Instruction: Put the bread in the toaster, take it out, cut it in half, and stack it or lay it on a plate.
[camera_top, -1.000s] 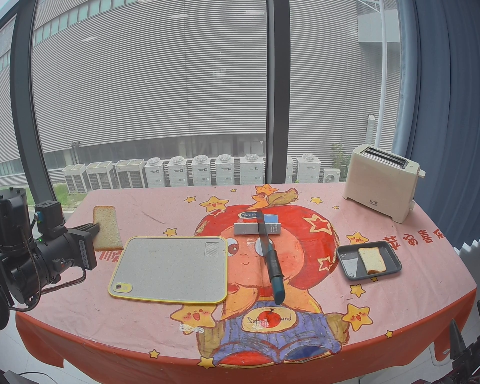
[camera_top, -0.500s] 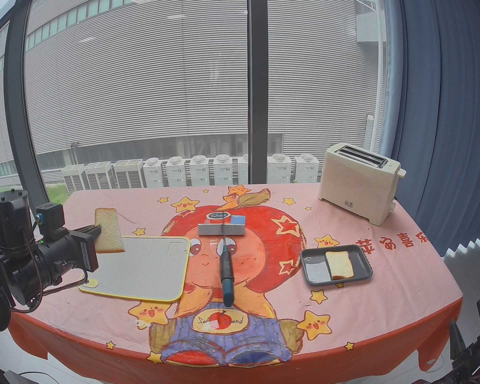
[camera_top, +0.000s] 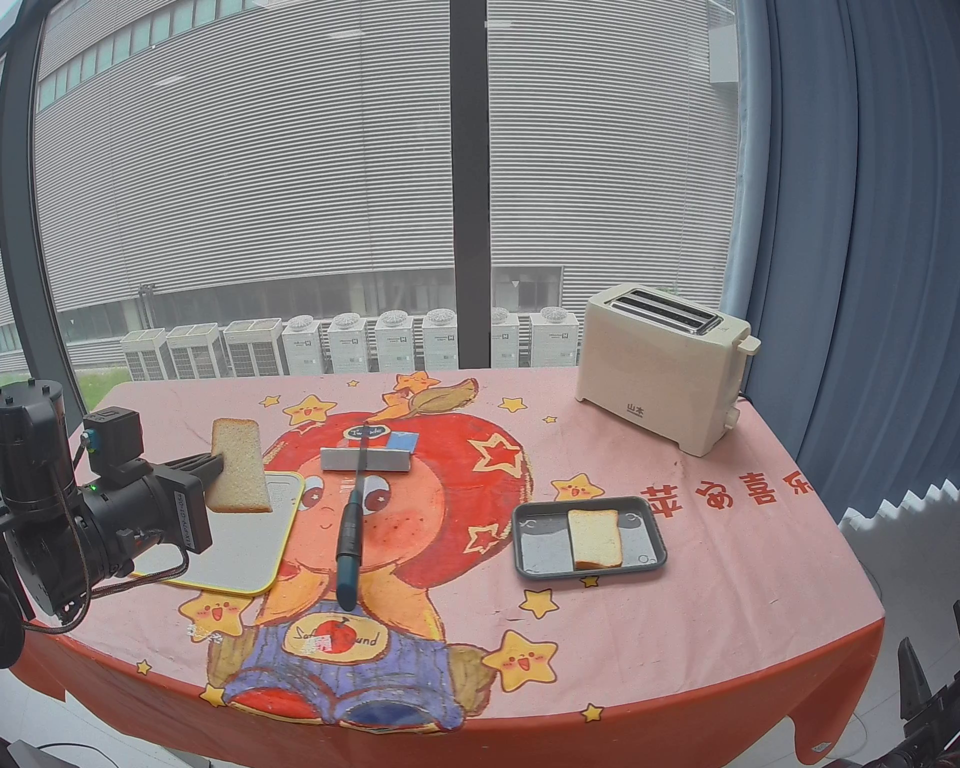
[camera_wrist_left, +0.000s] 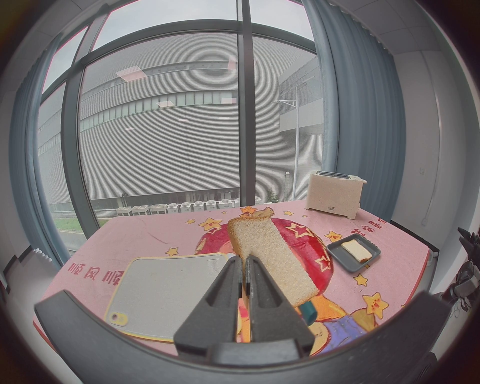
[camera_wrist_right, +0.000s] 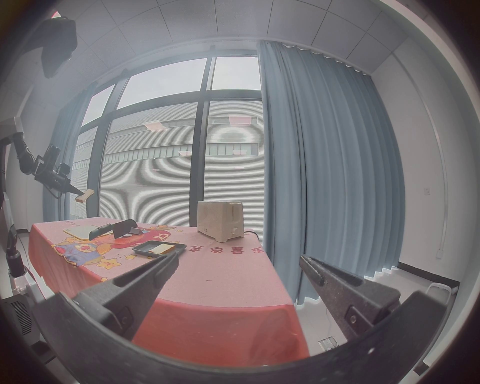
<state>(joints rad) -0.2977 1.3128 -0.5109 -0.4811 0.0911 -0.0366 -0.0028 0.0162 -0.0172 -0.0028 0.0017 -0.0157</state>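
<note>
A slice of bread (camera_wrist_left: 272, 260) is seen clamped by its left edge in the left claw (camera_wrist_left: 245, 265), the two fingers pressed together on it. It is held upright in the air over the right end of the cutting board (camera_top: 245, 550), clear of the table. That on-edge hold is judged to suit a drop into the toaster (camera_top: 660, 365), which is set at the far right, well apart from the slice, slots facing up. The knife (camera_top: 349, 530) is laid with its blade propped on a small block (camera_top: 385, 460) and its handle turned toward the near edge, likely so it can be grasped for the cut. A second slice (camera_top: 595, 538) is laid flat in a dark tray (camera_top: 535, 572) between knife and toaster. The right claw (camera_wrist_right: 239, 259) is held low off the table's right end, fingers spread wide, nothing between them.
</note>
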